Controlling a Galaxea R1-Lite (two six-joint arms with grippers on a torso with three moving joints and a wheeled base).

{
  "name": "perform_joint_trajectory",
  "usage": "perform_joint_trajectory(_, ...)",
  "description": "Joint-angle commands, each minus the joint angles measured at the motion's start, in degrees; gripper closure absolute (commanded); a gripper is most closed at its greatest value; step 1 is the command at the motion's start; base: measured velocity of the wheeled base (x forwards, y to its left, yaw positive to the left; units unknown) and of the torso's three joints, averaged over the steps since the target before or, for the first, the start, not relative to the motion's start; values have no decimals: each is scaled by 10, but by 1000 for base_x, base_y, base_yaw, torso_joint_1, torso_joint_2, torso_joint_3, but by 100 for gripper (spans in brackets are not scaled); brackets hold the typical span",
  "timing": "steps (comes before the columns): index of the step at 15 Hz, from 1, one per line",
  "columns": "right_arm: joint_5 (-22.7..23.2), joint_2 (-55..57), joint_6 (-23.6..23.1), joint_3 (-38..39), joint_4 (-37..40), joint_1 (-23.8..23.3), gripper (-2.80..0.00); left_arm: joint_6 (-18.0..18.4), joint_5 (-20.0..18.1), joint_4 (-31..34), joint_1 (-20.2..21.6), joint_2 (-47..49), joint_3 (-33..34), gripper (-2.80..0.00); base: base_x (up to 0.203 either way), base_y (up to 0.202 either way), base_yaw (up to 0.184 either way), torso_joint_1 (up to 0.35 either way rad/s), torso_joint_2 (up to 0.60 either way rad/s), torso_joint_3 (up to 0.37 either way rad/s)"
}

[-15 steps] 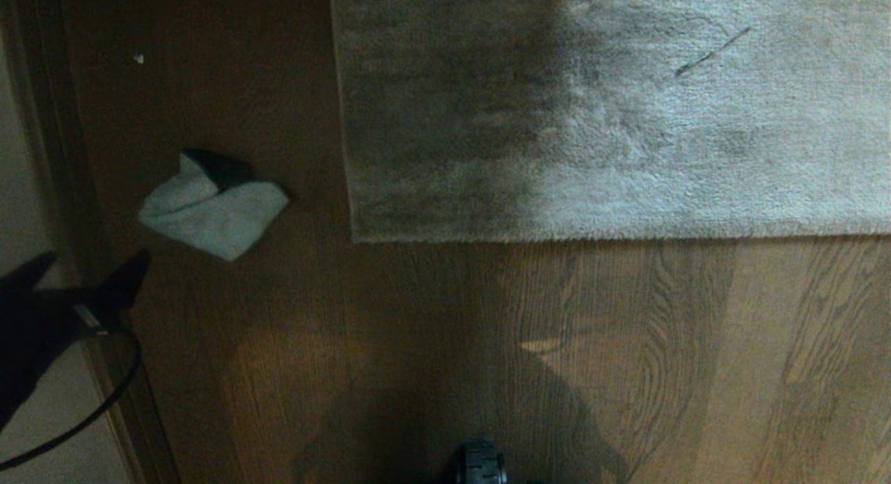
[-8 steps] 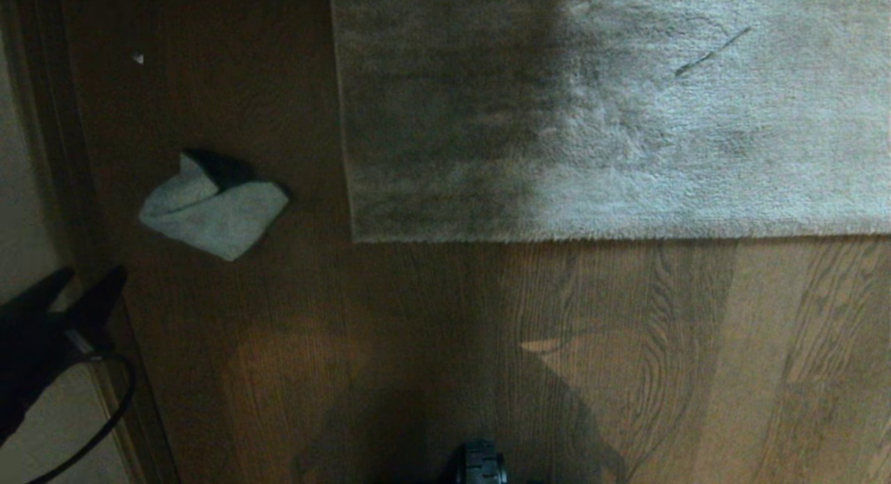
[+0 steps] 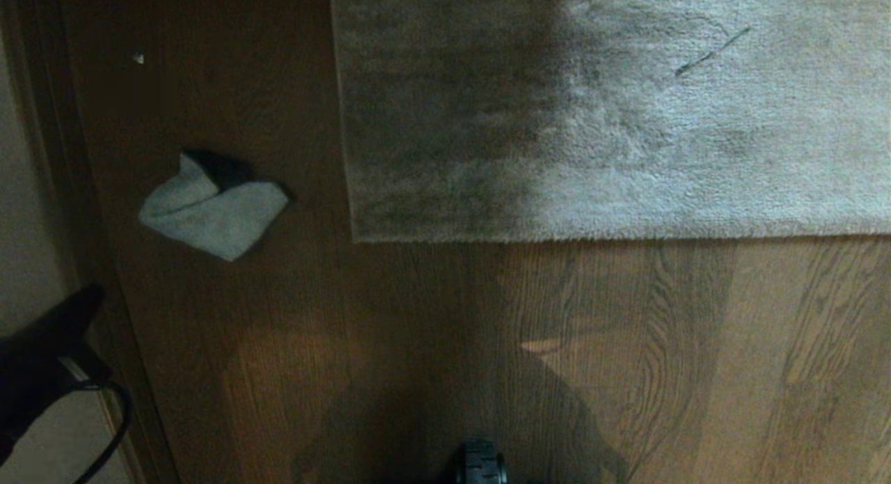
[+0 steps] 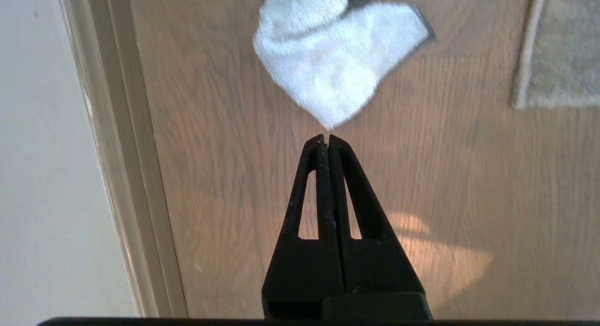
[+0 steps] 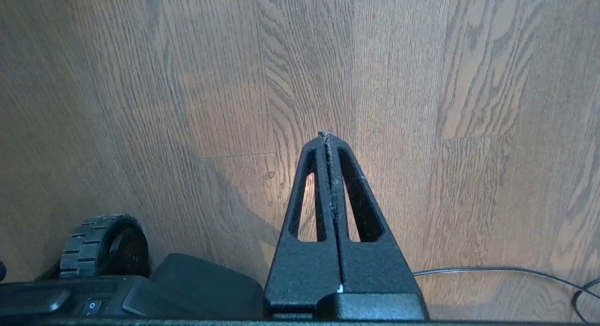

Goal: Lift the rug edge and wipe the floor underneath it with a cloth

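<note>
On the floor (image 3: 292, 358) lie one crumpled pale grey-green cloth (image 3: 212, 216) and one plush rug edge (image 3: 557, 235), flat; left gripper (image 4: 326, 138) and right gripper (image 5: 326, 136) both clamped empty.

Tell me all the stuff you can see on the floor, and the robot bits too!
rug: one, light grey-beige, lying flat at the far side, its corner toward the cloth
cloth: one, pale grey-green, crumpled on the floor left of the rug corner, touching nothing else
floor: brown wood-grain planks, all around and in front of the rug
small speck: one, pale, on the floor far left
thin dark line: one, on the rug; cannot tell what it is
skirting strip: one, beige, along the pale wall on the left
cable: one, black, on the floor
wheel: one, black, on the robot's base
left gripper: black, shut, empty, just short of the cloth
right gripper: black, shut, empty, over bare floor
</note>
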Motion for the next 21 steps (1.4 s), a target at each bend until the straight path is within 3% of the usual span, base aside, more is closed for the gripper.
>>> perform_joint_trajectory(1,0,0,0,0,0,0,0,0,-1,35,-1,-53,0,0,0,0,0,0,0,0)
perform_joint_trajectory(6,0,0,0,0,0,0,0,-1,-22,268,-10,-224,0,0,0,0,0,0,0,0)
perform_joint_trajectory(10,0,0,0,0,-1,0,0,-2,-27,479,-64,-372,0,0,0,0,0,0,0,0)
perform_joint_trajectory(13,0,0,0,0,0,0,0,-2,-30,613,-81,-469,0,0,0,0,0,0,0,0)
perform_joint_trajectory(16,0,0,0,0,0,0,0,-3,-25,677,-118,-542,1,0,0,0,0,0,0,0)
perform_joint_trajectory(21,0,0,0,0,0,0,0,2,40,732,-130,-632,0,0,0,0,0,0,0,0)
